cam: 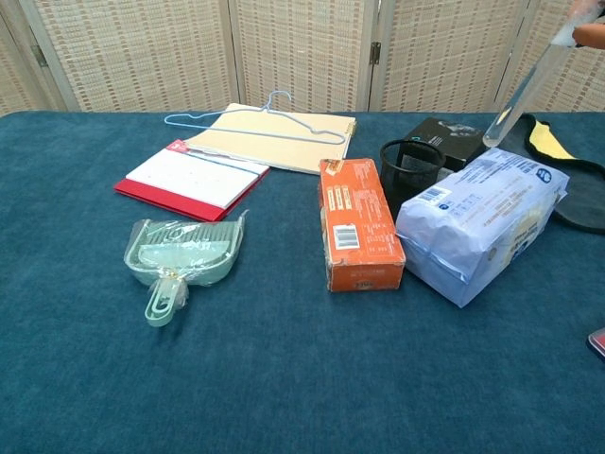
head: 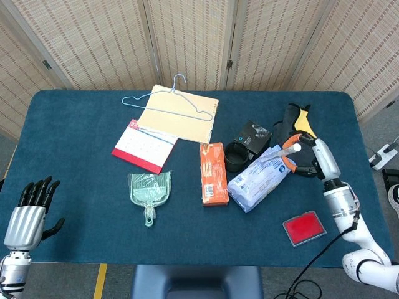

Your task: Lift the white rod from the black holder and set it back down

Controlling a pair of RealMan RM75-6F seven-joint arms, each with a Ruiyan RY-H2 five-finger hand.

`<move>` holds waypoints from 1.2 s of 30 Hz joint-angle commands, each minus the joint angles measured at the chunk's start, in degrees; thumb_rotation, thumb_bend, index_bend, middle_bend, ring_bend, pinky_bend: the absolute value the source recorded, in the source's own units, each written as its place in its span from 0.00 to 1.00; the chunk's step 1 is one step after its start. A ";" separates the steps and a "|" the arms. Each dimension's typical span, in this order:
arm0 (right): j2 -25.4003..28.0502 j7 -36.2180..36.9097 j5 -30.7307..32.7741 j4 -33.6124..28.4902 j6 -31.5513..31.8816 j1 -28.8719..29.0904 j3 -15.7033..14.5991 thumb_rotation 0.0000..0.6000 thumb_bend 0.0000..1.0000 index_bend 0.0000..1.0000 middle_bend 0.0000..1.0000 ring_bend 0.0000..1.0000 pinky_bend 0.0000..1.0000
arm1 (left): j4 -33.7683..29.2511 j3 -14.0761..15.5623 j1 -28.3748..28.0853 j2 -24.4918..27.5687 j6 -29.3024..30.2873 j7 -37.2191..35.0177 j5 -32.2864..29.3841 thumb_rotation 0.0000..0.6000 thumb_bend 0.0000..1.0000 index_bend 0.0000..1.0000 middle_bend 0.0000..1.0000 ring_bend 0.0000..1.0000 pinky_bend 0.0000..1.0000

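Observation:
The white rod [head: 283,154] hangs tilted in the air, gripped at its upper end by my right hand [head: 310,159]. In the chest view the rod [cam: 527,87] slants from the top right corner down to a tip just above the blue-white packet [cam: 482,218]. That tip is to the right of the black mesh holder [cam: 411,163]. The holder [head: 235,156] stands upright on the table with nothing showing in it. Only a fingertip of the right hand [cam: 591,34] shows in the chest view. My left hand [head: 26,217] is at the near left table edge, fingers apart, holding nothing.
An orange box [head: 212,173] lies left of the holder and a black box [head: 252,136] behind it. A green dustpan [head: 149,189], a red-and-white calendar [head: 144,146] and a folder with a wire hanger [head: 168,103] fill the left-centre. A red pad [head: 303,228] lies near right.

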 commanded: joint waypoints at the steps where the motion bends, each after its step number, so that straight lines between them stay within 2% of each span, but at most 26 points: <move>1: -3.65 -15.37 0.97 3.03 6.53 -0.01 -0.10 1.00 0.48 0.62 0.44 0.21 0.22 | 0.00 -0.01 -0.06 -0.02 -0.10 0.02 -0.09 1.00 0.29 0.09 0.07 0.02 0.06; 5: -3.55 -13.50 1.59 1.34 5.78 -0.01 0.16 1.00 0.48 0.62 0.44 0.21 0.22 | 0.16 0.01 -0.02 -0.14 -0.10 -0.15 -0.21 1.00 0.29 0.09 0.07 0.02 0.06; 15: 0.28 8.28 1.94 -4.70 -2.16 -0.20 1.09 1.00 0.48 0.62 0.44 0.21 0.22 | 0.66 0.15 0.27 -0.04 0.22 -0.87 -0.26 1.00 0.29 0.09 0.07 0.02 0.06; 17: 0.76 9.81 1.67 -4.47 -2.76 -0.21 1.05 1.00 0.48 0.62 0.44 0.21 0.22 | 0.70 0.19 0.28 -0.04 0.24 -0.89 -0.22 1.00 0.29 0.09 0.07 0.02 0.06; 20: 0.28 6.35 1.33 -2.72 -1.40 -0.23 0.75 1.00 0.48 0.62 0.44 0.21 0.22 | 0.73 0.18 0.22 -0.08 0.17 -0.88 -0.20 1.00 0.29 0.09 0.07 0.02 0.06; 27: -4.10 -13.32 0.86 3.14 5.75 0.26 0.04 1.00 0.48 0.62 0.44 0.21 0.22 | 0.62 0.09 -0.07 -0.23 -0.16 -0.53 -0.25 1.00 0.29 0.09 0.07 0.02 0.06; 30: -5.61 -18.28 0.60 4.82 7.81 0.50 0.05 1.00 0.48 0.62 0.44 0.21 0.22 | 0.60 0.10 -0.13 -0.29 -0.29 -0.41 -0.31 1.00 0.29 0.09 0.07 0.02 0.06; 33: -6.21 -18.55 0.99 4.57 7.87 0.66 0.25 1.00 0.48 0.62 0.44 0.21 0.22 | 0.60 0.09 -0.16 -0.30 -0.35 -0.35 -0.40 1.00 0.29 0.09 0.07 0.02 0.06; 36: -5.26 -13.79 1.90 1.96 5.52 0.75 0.62 1.00 0.48 0.62 0.44 0.21 0.22 | 0.66 0.06 -0.14 -0.31 -0.28 -0.43 -0.44 1.00 0.29 0.09 0.07 0.02 0.06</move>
